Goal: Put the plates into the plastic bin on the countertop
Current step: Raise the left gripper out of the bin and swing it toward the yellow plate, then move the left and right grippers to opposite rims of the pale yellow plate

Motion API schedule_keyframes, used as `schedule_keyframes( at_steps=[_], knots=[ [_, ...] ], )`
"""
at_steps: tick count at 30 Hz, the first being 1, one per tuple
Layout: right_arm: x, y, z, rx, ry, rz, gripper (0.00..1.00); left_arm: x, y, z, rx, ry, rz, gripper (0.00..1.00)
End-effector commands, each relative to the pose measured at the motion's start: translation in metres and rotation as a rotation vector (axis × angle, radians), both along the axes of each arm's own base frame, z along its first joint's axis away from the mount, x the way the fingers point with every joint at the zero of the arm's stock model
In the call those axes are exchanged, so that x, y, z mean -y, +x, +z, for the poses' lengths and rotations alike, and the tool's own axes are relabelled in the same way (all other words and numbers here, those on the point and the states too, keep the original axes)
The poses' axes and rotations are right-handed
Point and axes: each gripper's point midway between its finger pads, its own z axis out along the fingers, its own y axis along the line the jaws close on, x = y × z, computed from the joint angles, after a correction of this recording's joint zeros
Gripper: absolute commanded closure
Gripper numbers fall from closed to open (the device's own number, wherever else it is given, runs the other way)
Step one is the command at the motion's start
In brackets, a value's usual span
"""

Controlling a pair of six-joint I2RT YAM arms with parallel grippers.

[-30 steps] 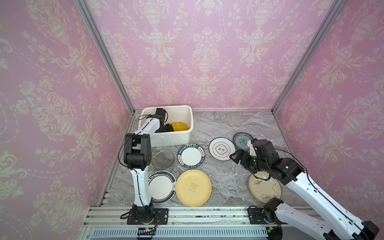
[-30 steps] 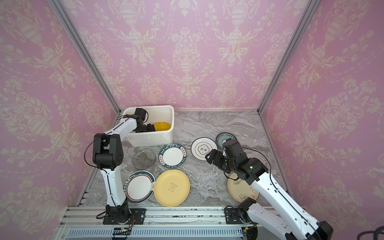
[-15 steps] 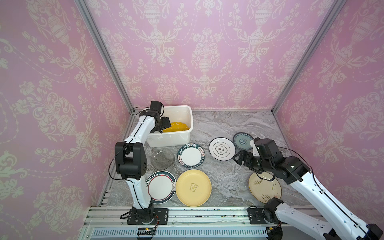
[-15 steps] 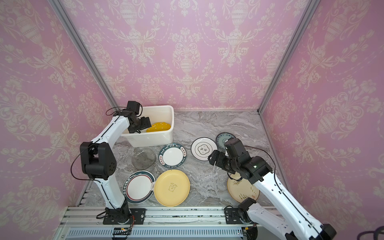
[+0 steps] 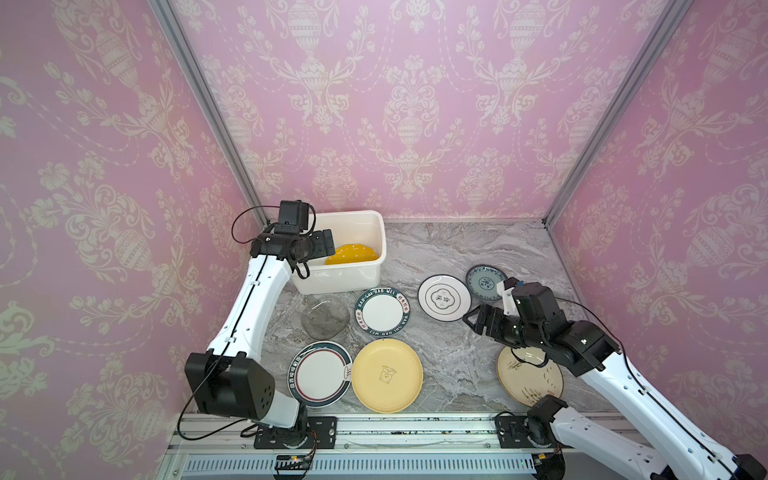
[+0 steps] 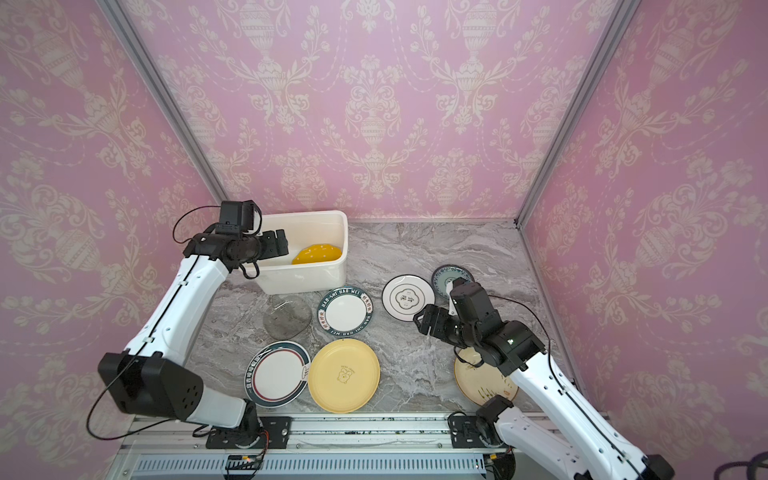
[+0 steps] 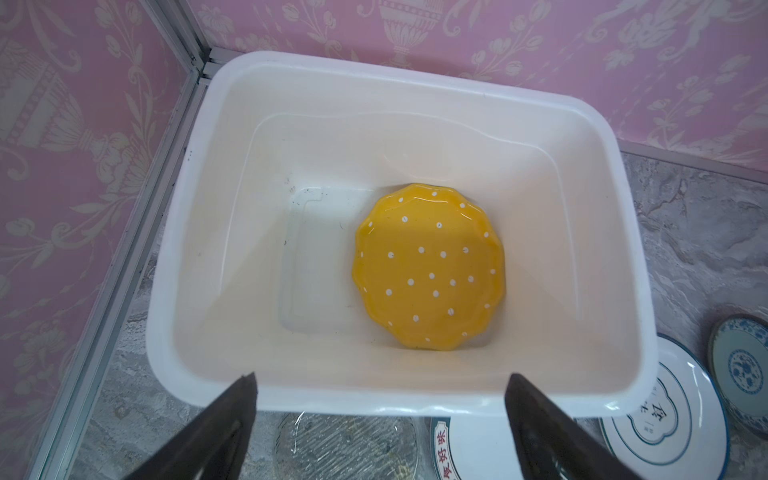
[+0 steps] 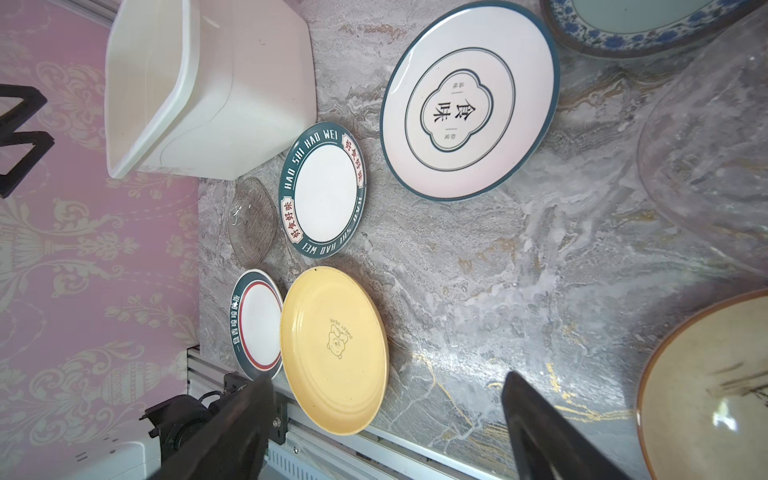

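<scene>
**Top views.** The left gripper (image 5: 326,248) hangs over the near-left rim of the plastic bin (image 5: 338,278), jaws apart and empty. The yellow white-dotted scalloped plate (image 5: 353,254) lies inside, toward the bin's right side. Seven plates lie on the countertop (image 5: 449,249). The right gripper (image 5: 471,320), jaws likewise apart and holding nothing, hovers just beside the white plate with the quatrefoil emblem (image 5: 444,297), judged to be the next pick. The blue-patterned plate (image 5: 485,282) lies near it, and the cream plate (image 5: 530,384) lies partly beneath the right arm (image 5: 582,345).

**Left wrist view.** The bin floor is bare beside the dotted plate. A further plate is best lowered flat there and let go low, to spare the glaze. The left arm (image 5: 253,307) should clear the rim before another plate is carried in.

**Right wrist view.** The fingers (image 8: 241,424) frame bare marble, with the emblem plate ahead of them. A sound grasp would slip one jaw under the raised lip and pinch the rim.

- Toward the bin lie the green-rimmed HAO SHI HAO WEI plate (image 8: 322,191) and the clear grey glass plate (image 8: 252,220), both just in front of its wall, so the carry should pass above them.
- The pale yellow bear plate (image 8: 334,349) sits just beside the red-ringed plate (image 8: 255,320).
- A clear curved shape (image 8: 706,145) at the frame's edge cannot be identified
</scene>
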Motion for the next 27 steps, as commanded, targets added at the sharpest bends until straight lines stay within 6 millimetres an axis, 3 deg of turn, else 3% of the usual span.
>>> schedule_keyframes(
  at_steps=[1, 5, 11, 17, 22, 27],
  knots=[
    [-0.018, 0.004, 0.006, 0.072, 0.036, 0.082, 0.14, 0.006, -0.035, -0.006, -0.058, 0.089, -0.074, 0.05],
    [-0.031, 0.004, -0.006, 0.037, 0.035, 0.105, 0.15, 0.025, -0.075, -0.03, -0.181, 0.043, -0.142, 0.05],
    [-0.041, 0.01, -0.023, -0.028, 0.121, -0.056, 0.17, 0.049, -0.139, -0.078, -0.464, -0.08, -0.156, 0.07],
    [-0.044, -0.009, -0.064, -0.192, -0.125, 0.082, 0.17, 0.079, -0.19, -0.112, -0.661, -0.247, -0.212, 0.07],
    [-0.076, -0.011, -0.08, -0.185, -0.239, 0.252, 0.18, 0.073, -0.211, -0.127, -0.719, -0.22, -0.209, 0.08],
    [-0.114, -0.019, -0.097, -0.193, -0.34, 0.444, 0.18, 0.06, -0.205, -0.122, -0.661, -0.156, -0.179, 0.06]
  ],
)
